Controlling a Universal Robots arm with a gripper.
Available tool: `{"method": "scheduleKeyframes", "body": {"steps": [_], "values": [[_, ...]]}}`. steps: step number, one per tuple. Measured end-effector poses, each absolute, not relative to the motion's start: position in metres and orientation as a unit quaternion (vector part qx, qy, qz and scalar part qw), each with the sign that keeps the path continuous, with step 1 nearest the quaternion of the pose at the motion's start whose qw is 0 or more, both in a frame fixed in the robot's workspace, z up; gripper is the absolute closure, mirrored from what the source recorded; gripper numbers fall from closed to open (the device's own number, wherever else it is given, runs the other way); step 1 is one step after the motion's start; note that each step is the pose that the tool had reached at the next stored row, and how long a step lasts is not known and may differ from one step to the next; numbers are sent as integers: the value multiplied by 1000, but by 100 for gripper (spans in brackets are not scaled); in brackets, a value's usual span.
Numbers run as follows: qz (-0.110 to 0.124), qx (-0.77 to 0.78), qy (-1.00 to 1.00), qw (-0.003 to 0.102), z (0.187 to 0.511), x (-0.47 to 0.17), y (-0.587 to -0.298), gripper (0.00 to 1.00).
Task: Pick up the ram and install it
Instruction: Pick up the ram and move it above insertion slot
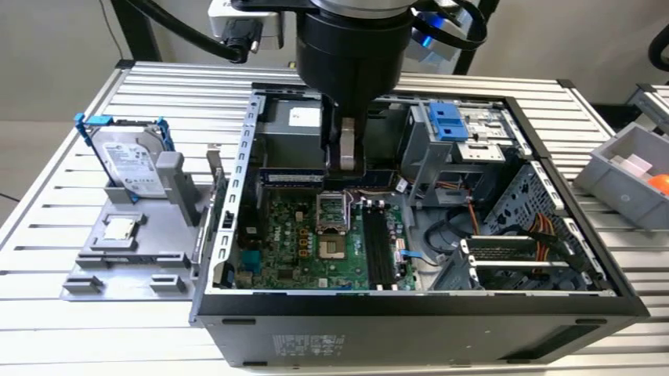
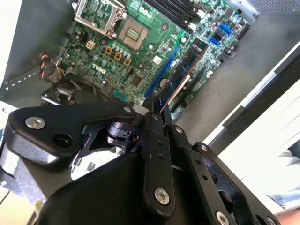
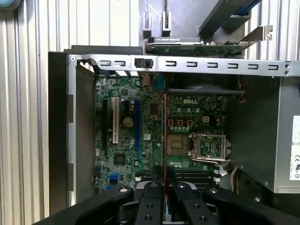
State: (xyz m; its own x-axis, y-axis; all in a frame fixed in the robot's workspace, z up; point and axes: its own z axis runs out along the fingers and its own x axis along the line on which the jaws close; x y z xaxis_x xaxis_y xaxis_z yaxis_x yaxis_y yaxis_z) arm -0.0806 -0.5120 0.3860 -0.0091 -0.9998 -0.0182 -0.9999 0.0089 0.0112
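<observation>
- The pincer [image 2: 154, 107] is pinching the ram [image 2: 185, 70], its fingers pressed against the stick's two faces.
- The ram is hanging edge-down above the motherboard [image 3: 122, 140] inside the open case [image 1: 418, 313], and no part of it is touching the board.
- It is lying crosswise to the dark slots [image 1: 381, 247], off to their side and near the processor socket [image 3: 178, 145].
- The case is sitting mid-bench [image 1: 157, 86].
- A drive [image 1: 131, 160] is standing in a grey holder near the bench edge on the exterior view's left.
</observation>
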Motion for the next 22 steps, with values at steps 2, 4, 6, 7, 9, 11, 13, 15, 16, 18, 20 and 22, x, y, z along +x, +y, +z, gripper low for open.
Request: {"method": "scheduleKeyframes", "body": {"steps": [2,4,6,7,9,11,13,15,16,18,20,22], "values": [[10,-704,711,2,386,-77,-511,100],[10,-703,711,3,386,-74,-509,100],[10,-702,712,2,386,-71,-508,100],[10,-702,712,2,386,-69,-507,100],[10,-701,713,2,386,-66,-505,100],[10,-701,713,3,386,-62,-503,100],[10,-700,714,3,386,-59,-502,100],[10,-700,714,3,386,-56,-500,100],[10,-699,715,3,386,-54,-499,100],[10,-699,715,3,386,-51,-498,100],[10,-699,715,2,386,-48,-496,100],[10,-698,716,3,386,-44,-494,100]]}}
